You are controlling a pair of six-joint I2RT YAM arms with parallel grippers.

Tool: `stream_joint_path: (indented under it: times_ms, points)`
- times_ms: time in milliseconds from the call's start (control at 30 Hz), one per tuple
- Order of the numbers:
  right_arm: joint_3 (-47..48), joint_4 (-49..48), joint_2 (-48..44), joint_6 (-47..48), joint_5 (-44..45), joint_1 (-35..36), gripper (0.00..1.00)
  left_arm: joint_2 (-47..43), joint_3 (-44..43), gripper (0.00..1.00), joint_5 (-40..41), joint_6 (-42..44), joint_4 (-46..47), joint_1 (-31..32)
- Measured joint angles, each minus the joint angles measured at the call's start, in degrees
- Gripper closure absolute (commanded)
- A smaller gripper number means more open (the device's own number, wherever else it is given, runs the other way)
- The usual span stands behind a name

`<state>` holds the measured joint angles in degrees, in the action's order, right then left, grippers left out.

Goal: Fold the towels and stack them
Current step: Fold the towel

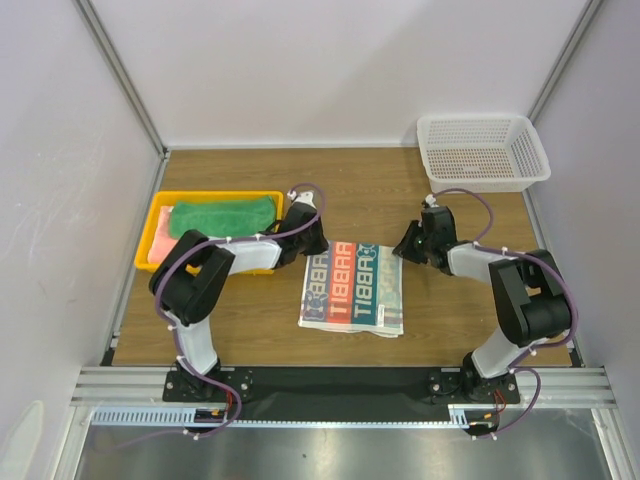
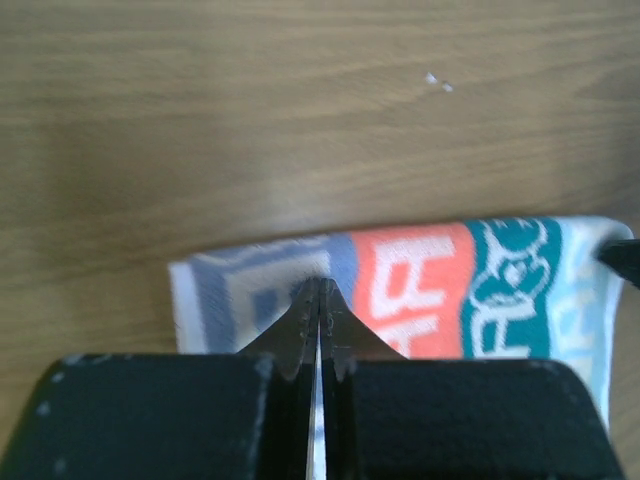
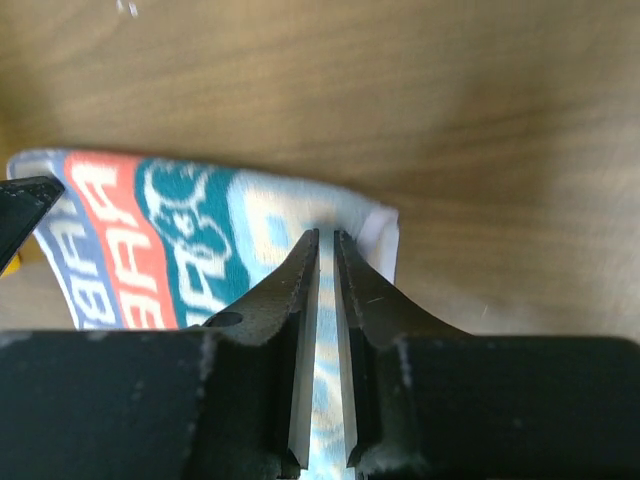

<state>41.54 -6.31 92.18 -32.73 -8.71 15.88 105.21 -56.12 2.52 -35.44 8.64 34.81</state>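
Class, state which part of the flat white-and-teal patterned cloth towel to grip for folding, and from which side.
Its two far corners, one tool each, from above at either side. The white-and-teal patterned cloth towel lies flat, so only thin edges can be pinched; left tool and right tool pinch there.

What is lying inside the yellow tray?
A green towel lies in the yellow tray, over a salmon-pink towel whose left edge alone shows; anything beneath them is covered.

A towel (image 1: 352, 288) lies mid-tabletop (image 1: 250, 322); the tray (image 1: 215, 196) at its left holds a second towel (image 1: 222, 215) and third towel (image 1: 160, 240); the basket (image 1: 482, 150) stands behind, right.
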Motion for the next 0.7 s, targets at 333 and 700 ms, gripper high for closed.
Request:
stream_joint_path:
  times_ms: [333,700]
  points:
    - [7.9,-0.2,8.5,3.7,0.3,-1.6,0.90,4.8,-5.2,1.00,-1.4,2.0,-0.2,-3.0]
    - [13.9,5.7,7.3,6.4,-0.2,-2.3,0.64,0.2,-5.5,0.60,-1.3,9.1,-2.9,-3.1]
